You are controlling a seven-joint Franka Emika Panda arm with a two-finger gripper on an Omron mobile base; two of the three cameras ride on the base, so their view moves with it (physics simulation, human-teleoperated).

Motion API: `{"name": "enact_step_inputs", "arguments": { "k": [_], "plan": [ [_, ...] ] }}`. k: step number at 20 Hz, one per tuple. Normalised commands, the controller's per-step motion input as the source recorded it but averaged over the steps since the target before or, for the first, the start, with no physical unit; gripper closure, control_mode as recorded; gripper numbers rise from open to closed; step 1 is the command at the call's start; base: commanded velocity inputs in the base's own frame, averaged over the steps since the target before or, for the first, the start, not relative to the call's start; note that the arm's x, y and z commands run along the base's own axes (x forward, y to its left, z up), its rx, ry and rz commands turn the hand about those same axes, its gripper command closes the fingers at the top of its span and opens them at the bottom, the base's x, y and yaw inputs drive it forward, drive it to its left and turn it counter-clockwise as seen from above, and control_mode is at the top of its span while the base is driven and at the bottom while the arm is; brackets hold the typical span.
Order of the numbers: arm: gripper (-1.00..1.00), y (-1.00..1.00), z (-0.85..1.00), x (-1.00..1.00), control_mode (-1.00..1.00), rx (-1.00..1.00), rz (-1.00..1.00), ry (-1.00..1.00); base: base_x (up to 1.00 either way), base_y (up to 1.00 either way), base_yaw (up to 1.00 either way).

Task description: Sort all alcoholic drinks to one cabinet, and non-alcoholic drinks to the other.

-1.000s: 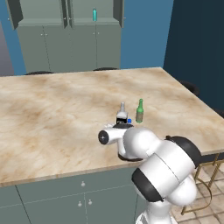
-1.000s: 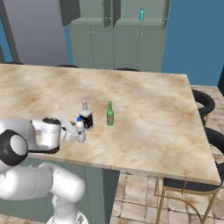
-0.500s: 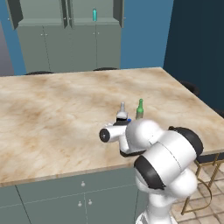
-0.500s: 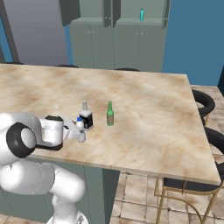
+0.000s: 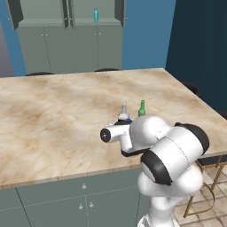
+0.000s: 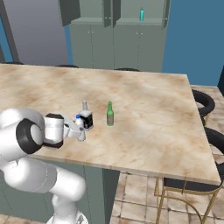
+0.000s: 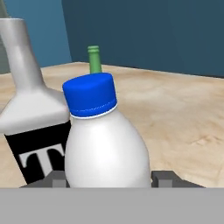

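Observation:
The white plastic bottle with a blue cap (image 7: 105, 144) stands close in front of the hand, between the two fingertips of my gripper (image 7: 109, 178), which press against its sides. Left of it stands the square clear bottle with the black "T" label (image 7: 37, 131). Behind both, the neck of the green glass bottle (image 7: 93, 59) shows. In the right base view my gripper (image 6: 78, 130) holds the white bottle (image 6: 80, 129) near the counter's front edge, beside the black-labelled bottle (image 6: 86, 118) and the green bottle (image 6: 110, 114). A teal bottle (image 6: 141, 14) stands in the open upper cabinet on the right.
The marble island counter (image 6: 153, 131) stretches wide on every side of the bottles. Black stools (image 6: 203, 103) stand along its right edge. Two upper cabinets (image 5: 66, 13) with open doors hang on the far wall, the teal bottle (image 5: 95, 15) in the right one.
The fingers have closed in from wide open onto the sides of the white bottle. The arm has shifted slightly, and the white bottle with it; the other bottles have stayed in place.

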Motion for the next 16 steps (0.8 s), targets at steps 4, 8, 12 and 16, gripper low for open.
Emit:
{"name": "enact_step_inputs", "arguments": {
  "k": [4,8,12,16],
  "plan": [
    [1.0,0.0,0.02,-0.17,-1.0,0.0,0.0,-0.02,0.0,0.0,0.0],
    [1.0,0.0,0.23,-0.41,-1.0,0.0,-0.03,-0.04,0.0,0.0,0.0],
    [1.0,0.0,0.36,-0.34,-1.0,-0.04,-0.01,-0.02,0.0,0.0,0.0],
    [1.0,0.0,0.6,-0.15,-1.0,-0.09,-0.01,0.0,0.0,0.0,0.0]
  ]
}}
